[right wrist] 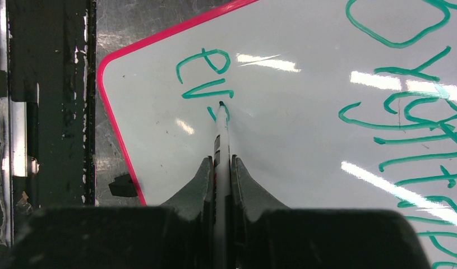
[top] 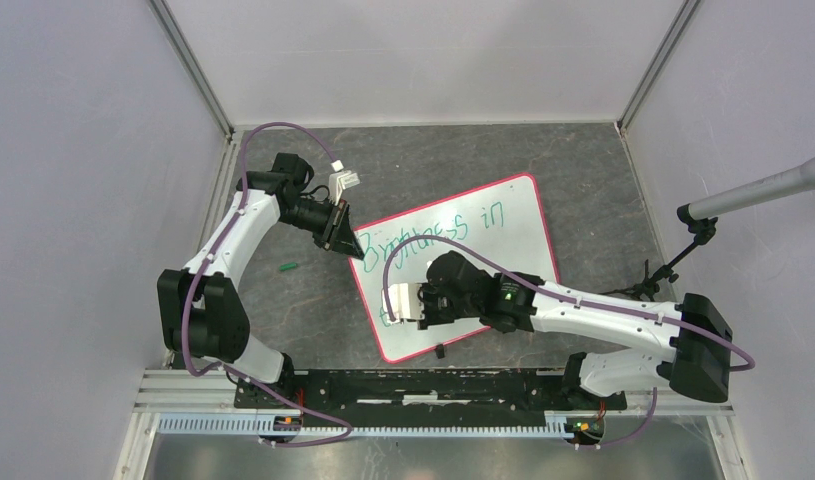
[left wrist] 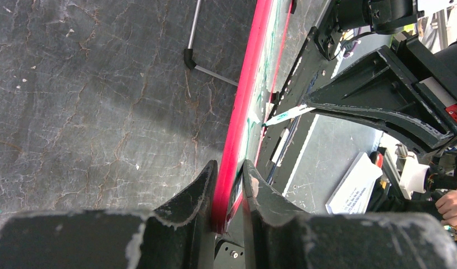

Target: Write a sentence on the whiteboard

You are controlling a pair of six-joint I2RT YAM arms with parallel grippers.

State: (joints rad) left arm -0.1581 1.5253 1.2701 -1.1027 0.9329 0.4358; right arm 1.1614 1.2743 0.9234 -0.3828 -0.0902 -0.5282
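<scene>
The whiteboard [top: 503,215] lies tilted on the dark table, white with a red-pink rim. Green lettering of the sentence [top: 438,235] runs along its far side and reads roughly "Brightness in". My left gripper [left wrist: 229,168] is shut on the board's red rim [left wrist: 243,106] at its left corner. My right gripper [right wrist: 221,162] is shut on a white marker [right wrist: 221,131]. The marker's tip touches the board just past the green letters "ev" [right wrist: 206,75], near the board's near-left corner [right wrist: 105,61]. In the top view the right arm [top: 483,295] covers much of the board's near half.
A small green cap [top: 288,267] lies on the table left of the board. A small black piece [top: 439,351] sits just off the board's near edge. A black rail [top: 433,385] spans the table's front. A microphone stand [top: 743,200] reaches in from the right.
</scene>
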